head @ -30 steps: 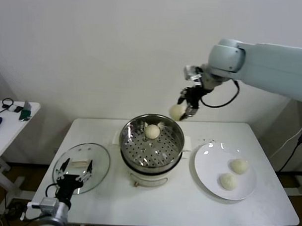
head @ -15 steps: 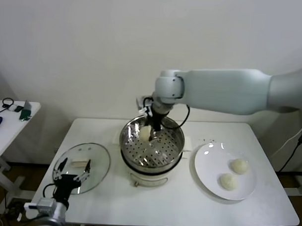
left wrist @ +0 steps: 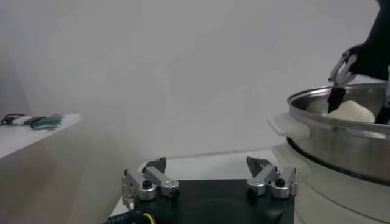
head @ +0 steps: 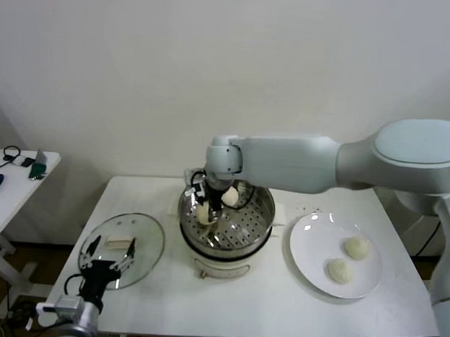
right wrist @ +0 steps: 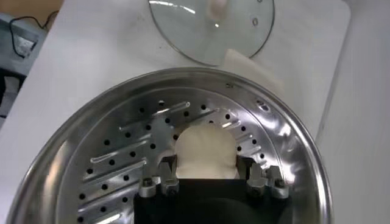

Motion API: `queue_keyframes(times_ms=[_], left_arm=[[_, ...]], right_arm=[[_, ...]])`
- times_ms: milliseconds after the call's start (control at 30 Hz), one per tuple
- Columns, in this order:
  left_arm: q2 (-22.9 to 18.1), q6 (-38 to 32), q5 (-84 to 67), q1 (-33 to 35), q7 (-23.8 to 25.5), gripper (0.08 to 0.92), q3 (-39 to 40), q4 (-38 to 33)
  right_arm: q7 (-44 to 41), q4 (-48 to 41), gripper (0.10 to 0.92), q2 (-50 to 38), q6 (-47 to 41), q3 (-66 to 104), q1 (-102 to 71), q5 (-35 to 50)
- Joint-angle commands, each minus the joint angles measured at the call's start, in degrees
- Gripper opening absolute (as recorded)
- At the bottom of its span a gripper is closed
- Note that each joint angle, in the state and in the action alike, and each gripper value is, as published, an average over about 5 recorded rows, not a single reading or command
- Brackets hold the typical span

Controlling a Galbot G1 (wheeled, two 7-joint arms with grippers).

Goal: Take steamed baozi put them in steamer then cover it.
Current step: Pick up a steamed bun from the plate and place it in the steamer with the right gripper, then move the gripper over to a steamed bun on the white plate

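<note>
On the small side table (head: 21, 178) at the far left lie a few small gadgets and cables. Next, at the near left corner of the white table (head: 272, 303), the left end effector (head: 111, 255) hovers with its fingers spread wide apart and nothing between them; the left wrist view shows the same open gap (left wrist: 210, 176). Just beyond it lies the cover (head: 122, 248), a clear glass lid with a metal rim and white bar handle, flat on the table beside the steamer (head: 261, 227).

The steamer stands mid-table, a shiny steel pot on a white base, its perforated tray exposed. The right arm reaches across from the right and dips the right end effector (head: 203, 212) into the pot's left side. In the right wrist view its fingers sit on either side of a steamed baozi (right wrist: 206, 152) that rests on the tray; whether they are clamped on it or just parted cannot be told. A second bun (head: 230, 196) sits at the tray's back.

To the right, a flat white plate (head: 303, 252) holds two more buns, one farther (head: 357, 248) and one nearer (head: 340, 270).
</note>
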Motion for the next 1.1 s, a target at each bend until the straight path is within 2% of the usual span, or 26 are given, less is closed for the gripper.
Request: queue_keyframes(times_ms=[33,233,467,600,867,1100], left_arm=[[0.00,0.15,0.05,-0.10,0.07,0.823,0.04,-0.02],[0.01,0.39,0.18,-0.23,0.16,0.823,0.06,-0.28],[-0.17,0.78,0.38,-0.23,0.28,0.823,0.08,-0.84],[-0.35,1.02,0.48,-0.45,0.33,0.823,0.15,-0.97],[-1.09,1.33,1.14,-0.94,0.41,0.823,0.72,-0.86],[-1.84,1.51,1.77,-0.84,0.53,0.823,0.62,-1.18]], right_arm=[[0.60,-2.40,0.679,1.18,0.00,1.24,-2.92,-1.77],[-3.60,1.12,0.808,-3.84,4.42,0.92,4.98,1.04],[-16.48,5.52,0.823,-16.75,13.25,-7.81,23.03,7.50],[-19.89,11.45,0.823,-26.44,15.96,-16.77,31.61,7.99],[-15.09,23.17,0.823,-45.95,14.65,-31.37,32.20,-5.24],[-10.38,24.51,0.823,-54.69,11.02,-25.34,17.47,-13.58]])
